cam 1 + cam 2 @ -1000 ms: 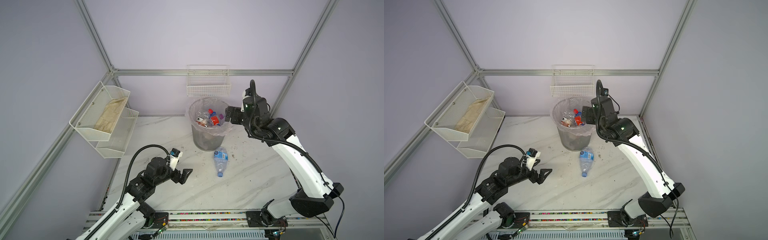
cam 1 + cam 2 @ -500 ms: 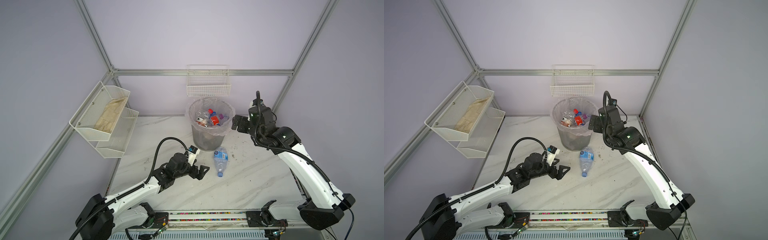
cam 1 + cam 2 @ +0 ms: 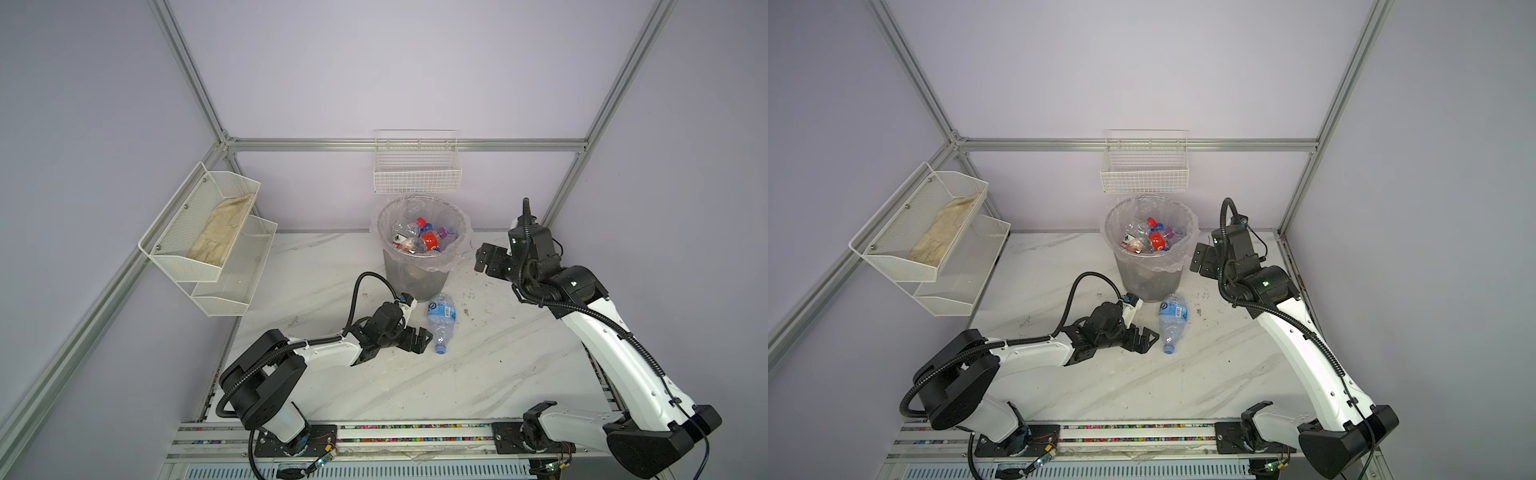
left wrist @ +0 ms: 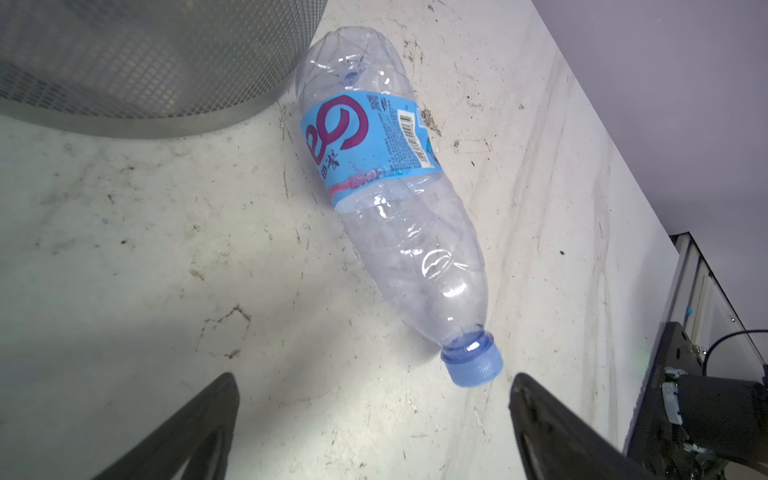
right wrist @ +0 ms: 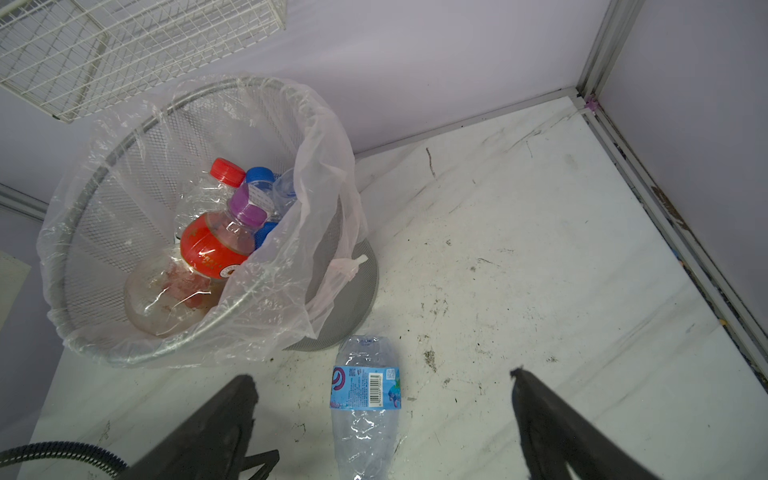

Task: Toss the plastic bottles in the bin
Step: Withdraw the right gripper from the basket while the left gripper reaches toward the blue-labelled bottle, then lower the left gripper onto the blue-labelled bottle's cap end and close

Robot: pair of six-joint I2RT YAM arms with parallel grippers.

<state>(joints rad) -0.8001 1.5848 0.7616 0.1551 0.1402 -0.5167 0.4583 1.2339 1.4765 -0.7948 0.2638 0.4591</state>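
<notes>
so both top views sit high up at the front, looking down and toward the back wall (image 3: 415,83), far enough off to catch the whole table (image 3: 478,386) and the bin (image 3: 415,278), and they overlap almost completely. left wrist cam is down low and close over the lying bottle (image 4: 386,199), bin mesh just creeping into frame. right wrist cam hangs higher beside the bin, peering down into it, same bottle showing there too

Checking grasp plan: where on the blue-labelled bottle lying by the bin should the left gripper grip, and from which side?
Probably the clear body between label and cap, from above, jaws across its width: the bottle lies flat, base near the bin, cap by the open left gripper.
</notes>
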